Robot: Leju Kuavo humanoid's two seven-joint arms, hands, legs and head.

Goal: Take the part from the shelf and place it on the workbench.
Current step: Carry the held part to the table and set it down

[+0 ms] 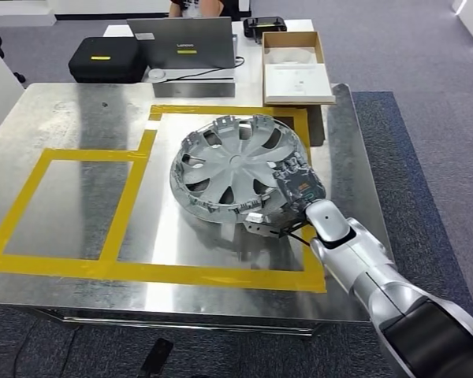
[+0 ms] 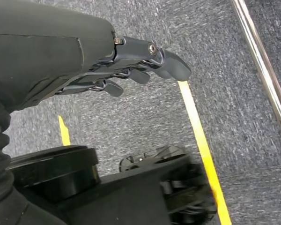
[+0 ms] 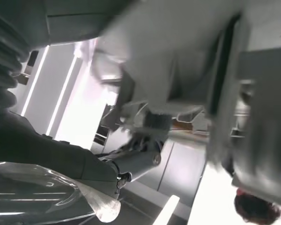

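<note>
Silver plastic: the part, a wheel cover (image 1: 237, 165), sits tilted over the workbench (image 1: 73, 118), inside the larger rectangle of yellow tape (image 1: 162, 272), with its far rim low and its near right rim raised. From the head view I see the right hand (image 1: 284, 201) gripping that raised rim, fingers on top and thumb beneath. The right wrist view is blurred; I make out only a grey finger (image 3: 139, 161) against the cover's underside and a person's head of dark hair (image 3: 255, 208). The left wrist view shows the left hand (image 2: 132, 65) hanging over grey carpet (image 2: 238, 140), fingers straight, close together, holding nothing. Behind the bench I note a laptop (image 1: 184, 43) and an open cardboard box (image 1: 293, 67).
</note>
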